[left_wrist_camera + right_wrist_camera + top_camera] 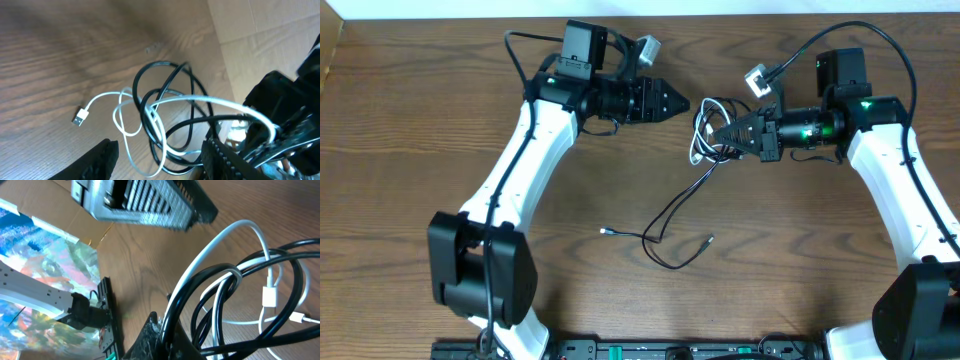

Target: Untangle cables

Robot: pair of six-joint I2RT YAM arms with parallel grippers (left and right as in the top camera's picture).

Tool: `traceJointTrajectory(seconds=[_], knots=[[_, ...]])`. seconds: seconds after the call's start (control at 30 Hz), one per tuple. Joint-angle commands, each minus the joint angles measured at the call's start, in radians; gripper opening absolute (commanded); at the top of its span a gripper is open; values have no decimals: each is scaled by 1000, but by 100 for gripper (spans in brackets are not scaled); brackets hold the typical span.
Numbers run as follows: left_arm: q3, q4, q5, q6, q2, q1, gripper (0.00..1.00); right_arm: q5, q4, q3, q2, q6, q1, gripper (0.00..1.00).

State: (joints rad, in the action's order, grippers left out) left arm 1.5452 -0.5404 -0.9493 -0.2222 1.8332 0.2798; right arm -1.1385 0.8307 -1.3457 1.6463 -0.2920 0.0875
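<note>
Right gripper (710, 133) is clenched on the black cable (162, 63), with the white cable (100, 98) tangled through. Left gripper (682, 103), at its ten o'clock, is released and empty.

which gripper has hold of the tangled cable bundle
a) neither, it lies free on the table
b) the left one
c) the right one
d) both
c: the right gripper is shut on the cables in the middle of the tangle, while the left gripper stands open beside it with nothing between its fingers.
</note>
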Motion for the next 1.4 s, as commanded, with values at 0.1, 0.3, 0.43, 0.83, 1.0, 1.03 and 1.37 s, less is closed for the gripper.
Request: traceJointTrajectory(seconds=[0.1,0.3,0.43,0.83,1.0,1.03,1.37], knots=[[11,60,-65,53,86,59,57,-73,0,-22,-18,-8,-18,1],[11,226,-22,-50,124,126,57,-73,1,-21,-18,8,-17,1],[11,300,191,-201,139,156,57,-77,1,-21,-18,11,-14,1],[11,389,391,-408,206,189,49,-95,3,-21,-18,19,-20,1],[11,225,653,-403,202,113,31,20,7,-22,-19,102,-56,1],[11,206,655,-399,198,93,26,82,8,-21,-19,140,-64,1],[11,53,642,-263,21,-21,8,605,35,-21,-19,453,-109,1]])
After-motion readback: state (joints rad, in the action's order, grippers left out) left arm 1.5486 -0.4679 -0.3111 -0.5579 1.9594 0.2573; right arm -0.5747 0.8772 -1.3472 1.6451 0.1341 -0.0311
